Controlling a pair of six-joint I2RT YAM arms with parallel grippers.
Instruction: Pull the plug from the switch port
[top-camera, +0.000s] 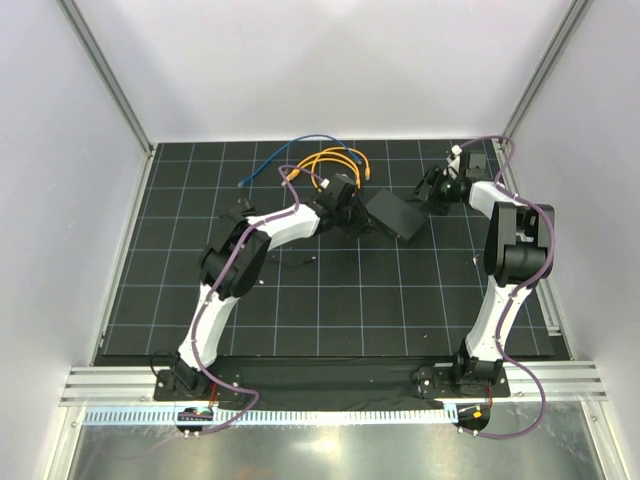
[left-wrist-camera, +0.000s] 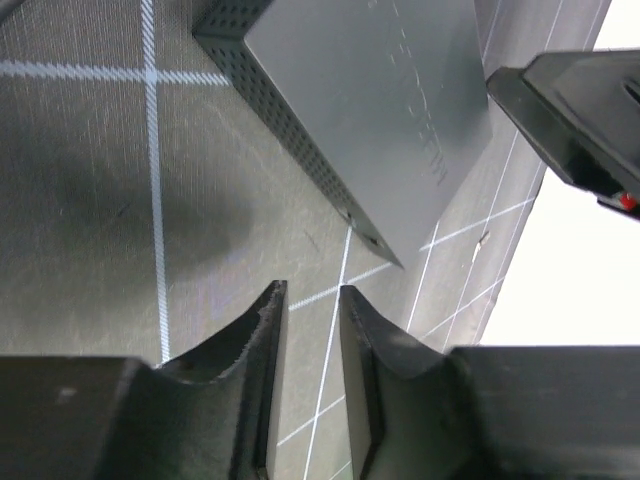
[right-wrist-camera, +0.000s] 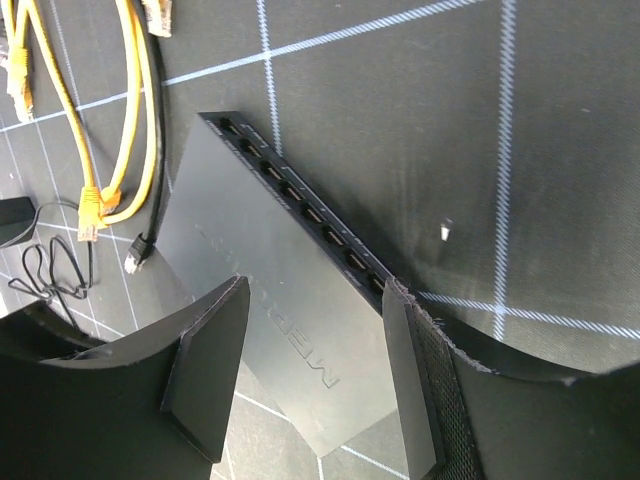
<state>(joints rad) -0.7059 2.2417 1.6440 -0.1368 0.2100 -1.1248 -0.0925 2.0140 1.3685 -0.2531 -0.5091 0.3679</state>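
The small flat matte-black rectangular box (right-wrist-camera: 270, 270) lies aslant on the black gridded mat (right-wrist-camera: 420, 110), mid-table between the two arms. Its row of sockets (right-wrist-camera: 300, 205) looks empty: we see no plug seated in any of them, so we judge the pull itself done. The right gripper (right-wrist-camera: 313, 300) stands with jaws apart astride the box's near end, one finger at the socket edge; we cannot tell whether it pinches the box or merely hovers. The left gripper (left-wrist-camera: 310, 292) sits near the box's perforated side, jaws almost together with a thin gap and nothing between them. Should a plug sit on a hidden side, we would brace the box and draw straight out along the socket. Loose yellow patch cables (right-wrist-camera: 130, 120), a black cable end (right-wrist-camera: 135, 258) and a small black lump with thin wire (right-wrist-camera: 12, 212) lie close by, ready to snag a finger; a blue cable (top-camera: 290, 150) lies farther back.
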